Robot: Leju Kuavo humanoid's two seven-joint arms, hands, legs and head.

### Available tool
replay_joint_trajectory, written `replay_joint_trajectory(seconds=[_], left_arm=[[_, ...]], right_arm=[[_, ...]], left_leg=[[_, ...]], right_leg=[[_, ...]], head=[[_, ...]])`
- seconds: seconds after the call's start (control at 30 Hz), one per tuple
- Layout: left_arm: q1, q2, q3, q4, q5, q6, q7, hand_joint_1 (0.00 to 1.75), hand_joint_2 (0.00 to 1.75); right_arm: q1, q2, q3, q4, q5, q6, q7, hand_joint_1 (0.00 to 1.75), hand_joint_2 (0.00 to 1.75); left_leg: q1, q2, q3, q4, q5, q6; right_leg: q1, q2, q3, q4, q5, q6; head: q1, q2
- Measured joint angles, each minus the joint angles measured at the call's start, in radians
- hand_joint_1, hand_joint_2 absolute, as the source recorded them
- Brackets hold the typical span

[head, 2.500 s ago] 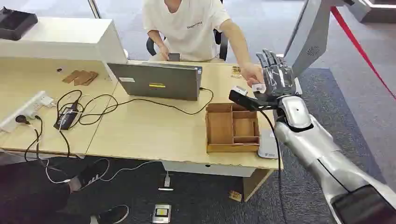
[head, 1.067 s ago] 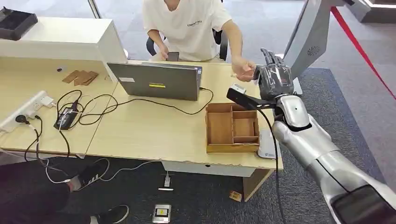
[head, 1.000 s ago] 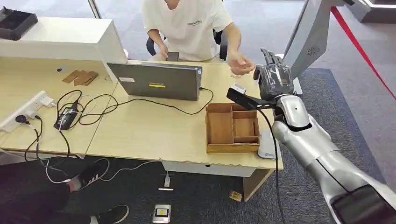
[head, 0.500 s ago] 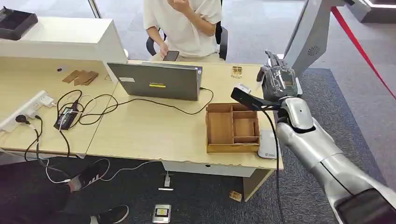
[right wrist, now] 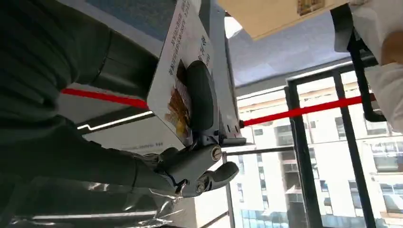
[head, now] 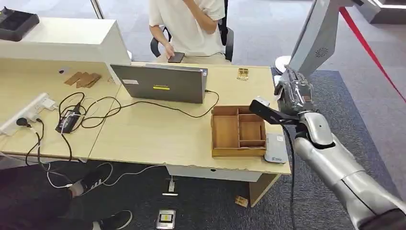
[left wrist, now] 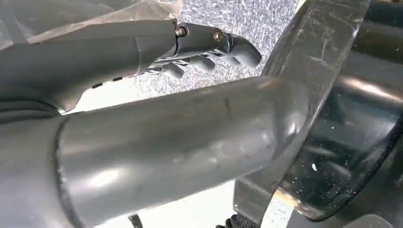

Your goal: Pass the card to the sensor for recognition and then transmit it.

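Since approx 2.5 s ago the right hand (head: 293, 91) has pulled back from the person (head: 189, 24) and shifted out past the desk's (head: 158, 136) right end; it now hovers above the carpet, beside the wooden tray (head: 238, 130). Person's arm, reaching toward the hand before, is now drawn back to the chest, other hand resting on a phone (head: 176, 57). Laptop (head: 160, 82), tray and cables look unmoved.

Right wrist view shows the card (right wrist: 177, 66) clamped in the right hand, bent grey finger (right wrist: 199, 97) pressed flat across its printed face, thumb behind it. Card is white w/ lines of small dark print along one long edge and a brown-yellow picture partly under the fingertip. Long axis runs roughly along the fingertip's line, across the thumb. Which way it points in the room: cannot tell, since in the head view the card is hidden by the fingers.

Left hand (left wrist: 209, 45) hangs over speckled floor, fingers stretched out, holding nothing.

White flat device (head: 276, 148) lies on the desk just beside the tray's right side.
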Motion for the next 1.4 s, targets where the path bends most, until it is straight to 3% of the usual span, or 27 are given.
replay_joint_trajectory(seconds=[0.4, 1.4], left_arm=[[-0.003, 0.000, 0.001, 0.000, -0.001, 0.001, 0.013, 0.00, 0.00], [-0.002, 0.000, 0.001, 0.000, 0.003, 0.001, 0.013, 0.00, 0.00]], right_arm=[[0.113, -0.090, -0.035, -0.034, -0.039, -0.003, 0.002, 1.75, 1.75], [0.232, -0.094, -0.047, 0.030, -0.069, 0.039, -0.015, 1.75, 1.75]], left_leg=[[0.000, 0.000, 0.000, 0.000, 0.000, 0.000], [0.000, 0.000, -0.001, 0.000, 0.000, 0.000]], right_leg=[[0.000, 0.000, 0.000, 0.000, 0.000, 0.000], [0.000, 0.000, 0.000, 0.000, 0.000, 0.000]], head=[[0.000, 0.000], [0.000, 0.000]])
